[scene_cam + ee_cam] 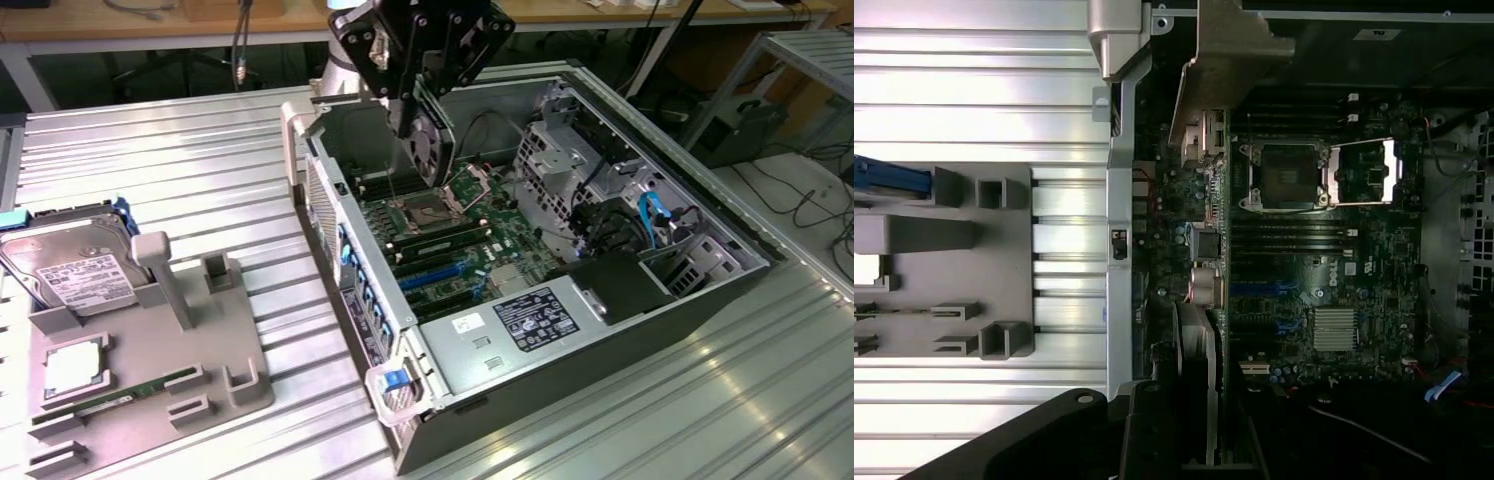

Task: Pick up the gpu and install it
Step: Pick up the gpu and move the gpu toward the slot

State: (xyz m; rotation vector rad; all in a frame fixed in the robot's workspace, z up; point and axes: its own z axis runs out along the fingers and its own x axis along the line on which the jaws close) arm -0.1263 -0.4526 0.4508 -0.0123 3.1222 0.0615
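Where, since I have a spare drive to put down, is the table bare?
Bare ribbed table: the exterior view's upper left beyond the grey tray, the strip between tray and case, and the lower right past the case. Crowded: inside the case, where the gripper holds the gpu above the motherboard.

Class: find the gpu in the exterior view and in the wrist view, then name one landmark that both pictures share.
Exterior view: the gpu hangs upright from the gripper, above the open case, with its fan face showing.
Wrist view: the gpu is seen edge-on, close to the camera, over the motherboard near the case wall.
Shared landmark: the CPU socket, also in the wrist view.
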